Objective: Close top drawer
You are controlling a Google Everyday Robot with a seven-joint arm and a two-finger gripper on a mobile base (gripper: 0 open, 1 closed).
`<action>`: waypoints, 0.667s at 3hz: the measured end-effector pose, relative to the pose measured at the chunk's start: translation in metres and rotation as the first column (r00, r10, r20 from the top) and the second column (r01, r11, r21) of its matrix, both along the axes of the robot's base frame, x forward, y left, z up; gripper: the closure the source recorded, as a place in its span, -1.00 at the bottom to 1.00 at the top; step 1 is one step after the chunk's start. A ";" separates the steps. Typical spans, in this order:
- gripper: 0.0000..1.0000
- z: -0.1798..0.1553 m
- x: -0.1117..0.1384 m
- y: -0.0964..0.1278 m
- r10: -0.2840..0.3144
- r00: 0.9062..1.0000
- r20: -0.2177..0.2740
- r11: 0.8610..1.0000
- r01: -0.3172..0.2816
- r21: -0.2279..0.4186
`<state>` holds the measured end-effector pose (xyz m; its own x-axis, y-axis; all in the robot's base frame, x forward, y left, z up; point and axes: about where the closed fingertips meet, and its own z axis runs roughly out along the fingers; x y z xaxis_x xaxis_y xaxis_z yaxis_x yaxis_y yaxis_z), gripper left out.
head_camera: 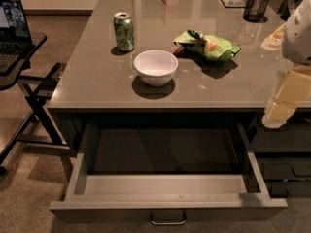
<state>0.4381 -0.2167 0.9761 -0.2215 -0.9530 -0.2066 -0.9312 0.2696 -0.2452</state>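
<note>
The top drawer (121, 210) is pulled far out from under the grey counter (97, 81). Its dark-grey front faces me at the bottom of the view, with a small metal pull (167, 219) at its centre. Its paler grey inside shows nothing in it. My gripper (278, 111) hangs at the right edge of the view, above the counter's front edge. It is above and to the right of the drawer's right side wall, apart from the drawer and its pull. My white arm (301, 30) rises above it.
On the counter stand a white bowl (155, 67), a green can (124, 31), a green snack bag (209, 45) and a black mesh cup (256, 6). Other dark drawer fronts (286, 171) sit at the right. A laptop on a stand (12, 28) is at the left.
</note>
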 end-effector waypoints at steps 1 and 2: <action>-1.00 -0.002 0.007 -0.001 0.002 1.000 -0.001 1.000 -0.002 0.005; -0.64 -0.022 0.021 -0.008 0.026 1.000 0.001 0.999 -0.026 0.045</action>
